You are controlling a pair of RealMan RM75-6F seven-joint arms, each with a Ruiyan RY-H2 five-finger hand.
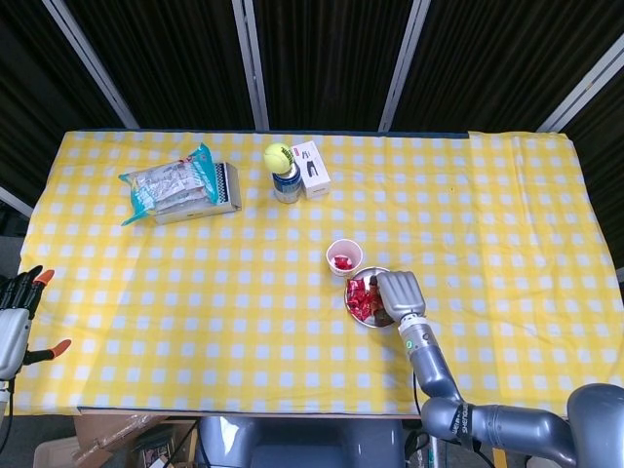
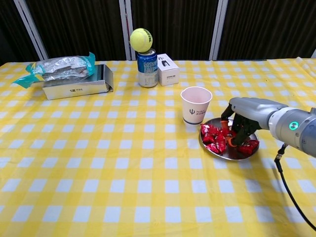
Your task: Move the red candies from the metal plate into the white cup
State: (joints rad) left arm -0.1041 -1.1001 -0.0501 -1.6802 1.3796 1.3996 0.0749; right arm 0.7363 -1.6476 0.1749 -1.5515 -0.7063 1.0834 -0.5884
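The white cup (image 1: 344, 256) (image 2: 196, 105) stands upright with a few red candies inside, seen in the head view. Just right of it and nearer to me lies the metal plate (image 1: 368, 324) (image 2: 233, 156) with a heap of red candies (image 1: 360, 297) (image 2: 213, 138). My right hand (image 1: 398, 295) (image 2: 243, 118) is over the plate, fingers curled down into the heap and closed around a candy. One candy (image 2: 248, 145) lies apart at the plate's right side. My left hand (image 1: 14, 317) hangs off the table's left edge, fingers spread, holding nothing.
At the back stand a blue can (image 2: 147, 69) topped by a tennis ball (image 2: 140, 39), and a white box (image 2: 168, 69) beside it. A silver box (image 2: 76, 86) with a snack bag (image 2: 57, 68) on it sits at the back left. Yellow checked cloth covers the table.
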